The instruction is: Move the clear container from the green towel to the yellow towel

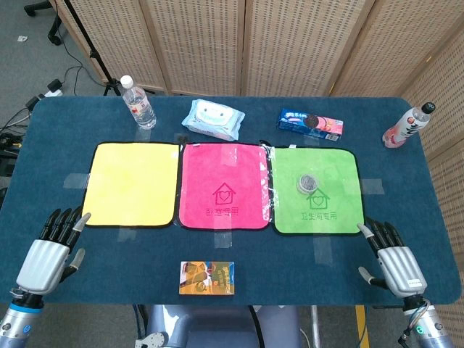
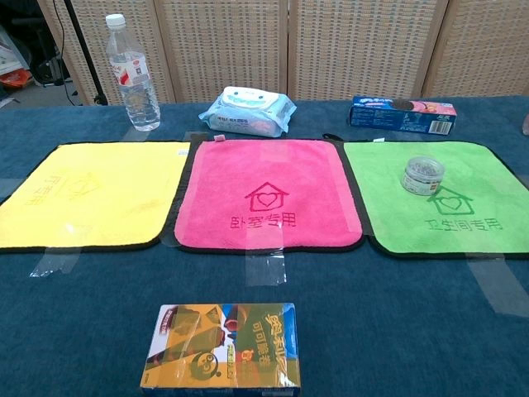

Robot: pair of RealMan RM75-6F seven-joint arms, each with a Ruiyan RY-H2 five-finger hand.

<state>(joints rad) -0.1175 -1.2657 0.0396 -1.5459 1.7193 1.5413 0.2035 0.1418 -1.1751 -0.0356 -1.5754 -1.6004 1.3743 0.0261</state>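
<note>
A small round clear container [image 1: 308,183] [image 2: 422,174] stands upright near the middle of the green towel [image 1: 333,210] [image 2: 479,236], on the right. The yellow towel [image 1: 133,183] [image 2: 91,194] lies bare at the left, with a pink towel [image 1: 225,186] [image 2: 266,194] between the two. My left hand [image 1: 52,250] hovers over the table by the yellow towel's near left corner, fingers spread and holding nothing. My right hand [image 1: 390,257] hovers by the green towel's near right corner, fingers apart and empty. Neither hand shows in the chest view.
Along the far edge stand a water bottle [image 1: 138,102] [image 2: 132,73], a wet-wipes pack [image 1: 213,119] [image 2: 248,112], a blue cookie box [image 1: 310,123] [image 2: 402,115] and a pink bottle [image 1: 407,125]. A small yellow box [image 1: 206,278] [image 2: 223,346] lies near the front edge.
</note>
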